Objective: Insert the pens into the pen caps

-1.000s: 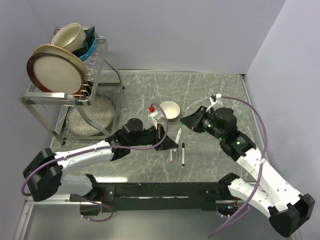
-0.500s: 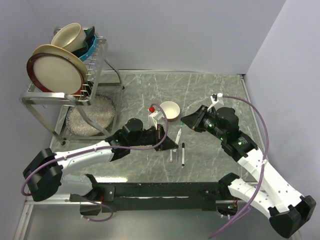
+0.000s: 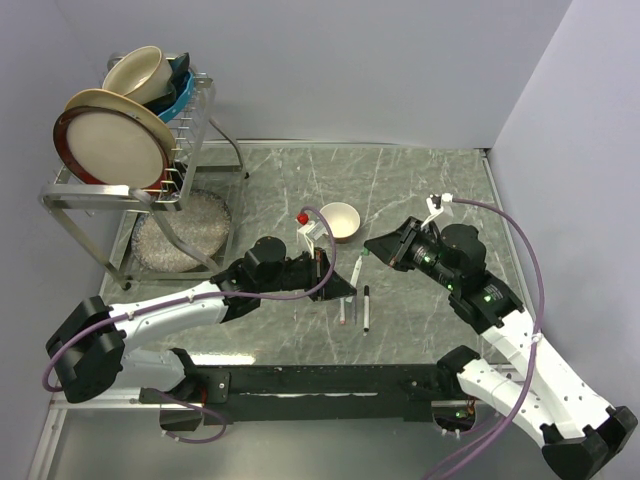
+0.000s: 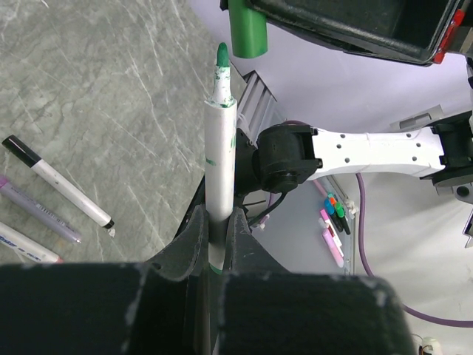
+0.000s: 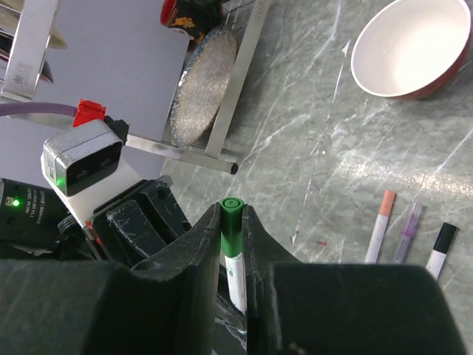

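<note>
Grey marbled tabletop [image 3: 420, 190], pale walls behind. Steel wire dish rack [image 3: 195, 110] at the far left holds plates and bowls, and a small cream bowl [image 3: 338, 218] sits mid-table.

Left gripper [image 4: 216, 222]: jaws nearly closed, clamped on the lower barrel of a slim white-barrelled pen with a bare green tip [image 4: 220, 155]. The pen is off the table, tip pointing toward the other arm.

Right gripper [image 5: 230, 213]: jaws narrow, pinching a short green tube-shaped cap [image 4: 247, 29]. In the left wrist view the tip sits just short of the cap's mouth and a little to its left. They do not touch, and the pen is not inserted.

3 loose pens lie on the table just near of the held pen, close together:
- 1 black-ended [image 3: 366, 308]
- 1 pink-ended [image 5: 380, 225]
- 1 purple [image 5: 409, 229]

Against the overhead view 1 second back:
- Right arm: wrist and forearm have drifted right and slightly nearer the bases. The cable arcs wider. The fingertips have edged only slightly right.
- Left arm: same pose.
- Loose pens, bowl and rack: same places.
</note>
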Available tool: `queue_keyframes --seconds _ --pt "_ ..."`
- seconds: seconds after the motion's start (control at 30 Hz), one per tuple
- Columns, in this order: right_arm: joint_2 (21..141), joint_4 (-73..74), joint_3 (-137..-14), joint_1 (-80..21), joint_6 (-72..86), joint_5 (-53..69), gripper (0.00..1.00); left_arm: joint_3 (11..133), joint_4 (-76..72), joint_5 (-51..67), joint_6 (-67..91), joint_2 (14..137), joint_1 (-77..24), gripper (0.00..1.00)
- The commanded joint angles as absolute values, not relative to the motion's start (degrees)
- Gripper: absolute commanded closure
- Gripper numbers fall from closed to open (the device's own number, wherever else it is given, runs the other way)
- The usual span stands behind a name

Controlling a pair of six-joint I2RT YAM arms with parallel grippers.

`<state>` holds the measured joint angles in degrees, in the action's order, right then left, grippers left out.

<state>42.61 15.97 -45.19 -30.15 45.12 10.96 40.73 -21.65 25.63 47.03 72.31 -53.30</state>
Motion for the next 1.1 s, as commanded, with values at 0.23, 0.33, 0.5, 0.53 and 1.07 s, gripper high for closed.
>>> queue_keyframes --seconds 0.23,0.33,0.5,0.53,1.07 --pt "43.24 14.5 -47.19 -30.59 44.3 9.84 0.98 40.78 -25.93 28.74 45.53 71.63 -53.44 0.99" --pt "43.59 14.68 -47.63 -30.67 44.12 9.67 0.98 40.78 -25.93 29.09 45.35 71.72 -53.44 0.99" --pt "43.94 14.59 -48.25 -30.59 44.12 9.67 0.98 40.96 -26.01 29.44 45.35 72.24 -53.44 0.99" --pt "43.95 14.59 -48.25 -30.67 44.12 9.75 0.98 40.96 -26.1 29.7 45.35 72.33 -53.44 0.99" --pt "42.63 13.97 -46.85 -30.94 45.26 10.81 0.98 40.96 -25.31 27.69 45.53 72.07 -53.44 0.99"
